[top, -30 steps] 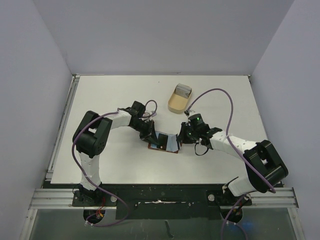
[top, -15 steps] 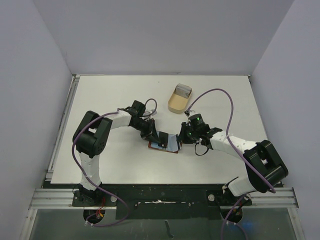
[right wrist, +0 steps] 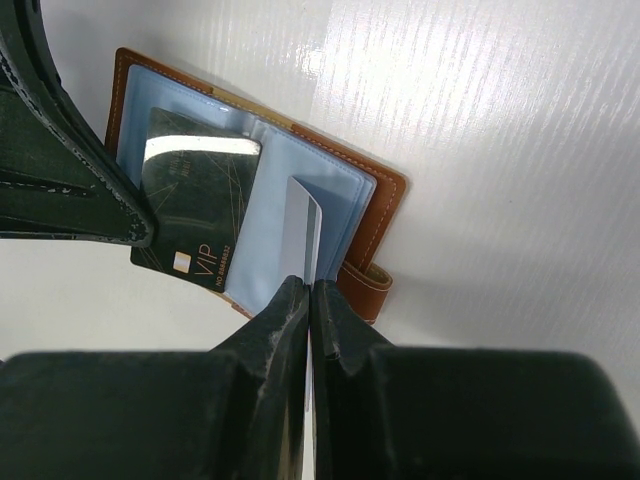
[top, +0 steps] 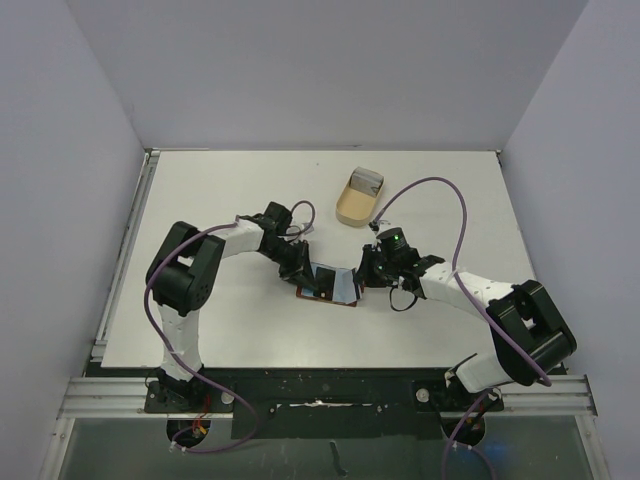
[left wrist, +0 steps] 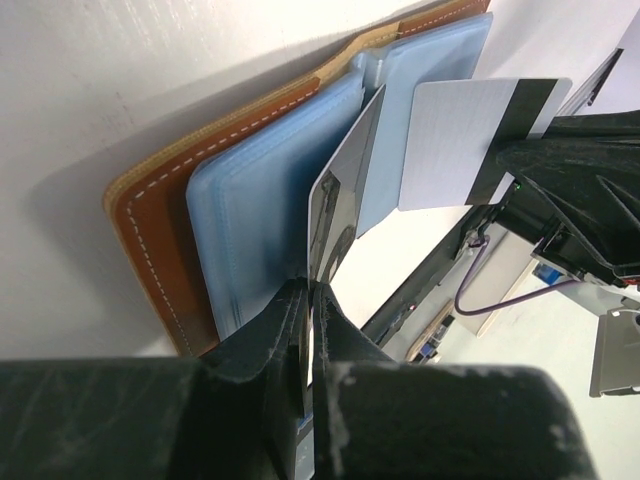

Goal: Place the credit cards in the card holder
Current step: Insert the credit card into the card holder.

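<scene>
The card holder [top: 326, 298] lies open on the table between the two arms, brown leather [left wrist: 150, 220] with pale blue sleeves [right wrist: 260, 215] inside. My left gripper [left wrist: 308, 290] is shut on a dark credit card [left wrist: 335, 215] marked VIP [right wrist: 195, 200], held over the holder's left half. My right gripper [right wrist: 310, 285] is shut on a pale credit card [right wrist: 308, 235] with a dark stripe [left wrist: 470, 140], edge-on over the right half. Whether either card sits inside a slot I cannot tell. From above, the left gripper [top: 300, 268] and right gripper [top: 365, 272] flank the holder.
A tan oval tray [top: 352, 208] stands behind the right gripper at the back of the white table [top: 220, 320], with something grey in it. Purple cables loop over both arms. Grey walls close in the table on three sides.
</scene>
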